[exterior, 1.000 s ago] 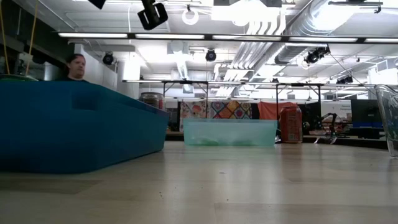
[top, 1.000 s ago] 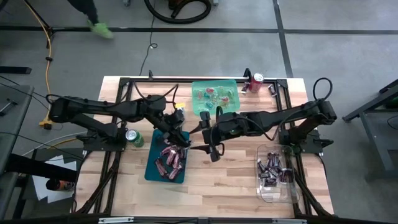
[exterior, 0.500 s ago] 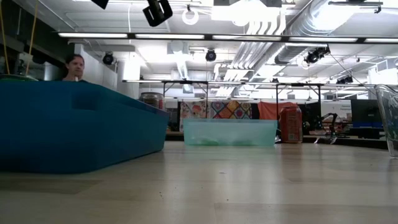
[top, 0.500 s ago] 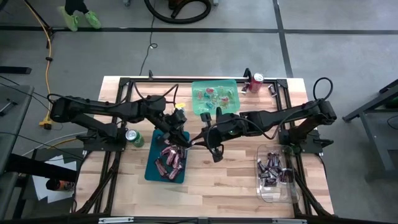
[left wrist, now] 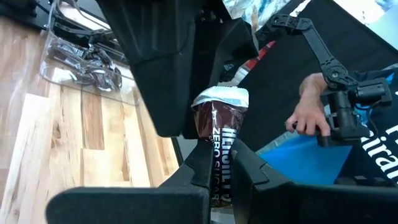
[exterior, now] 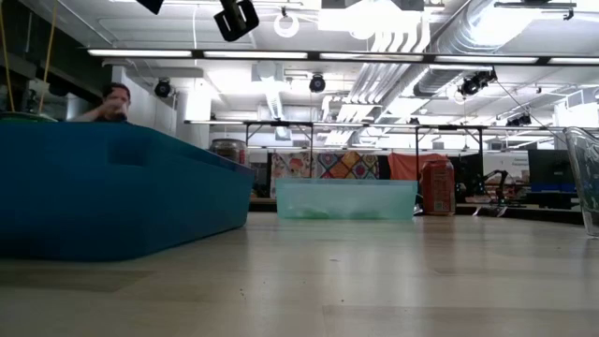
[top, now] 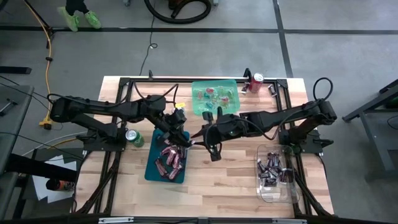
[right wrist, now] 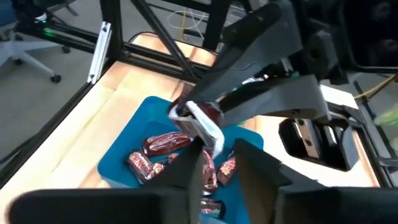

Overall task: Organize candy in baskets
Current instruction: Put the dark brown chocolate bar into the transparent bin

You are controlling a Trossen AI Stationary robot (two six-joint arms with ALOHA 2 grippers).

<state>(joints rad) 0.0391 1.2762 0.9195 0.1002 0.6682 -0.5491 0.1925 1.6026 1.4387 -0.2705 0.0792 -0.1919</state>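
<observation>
High view showed both tools meeting over the far-right corner of the teal basket [top: 155, 167], left tool [top: 186, 142] and right tool [top: 200, 139] tip to tip above the bench [top: 217, 186]. Both wrist views showed one dark brown candy bar [left wrist: 221, 127] between them, the left tool clenched on one end of it, the right tool partly open at the other, long axis running roughly along the line from one tool to the other. The teal basket with its pile of like bars [right wrist: 166, 143] lay directly under the left tool, so my read: left arm was nearer for the drop.
</observation>
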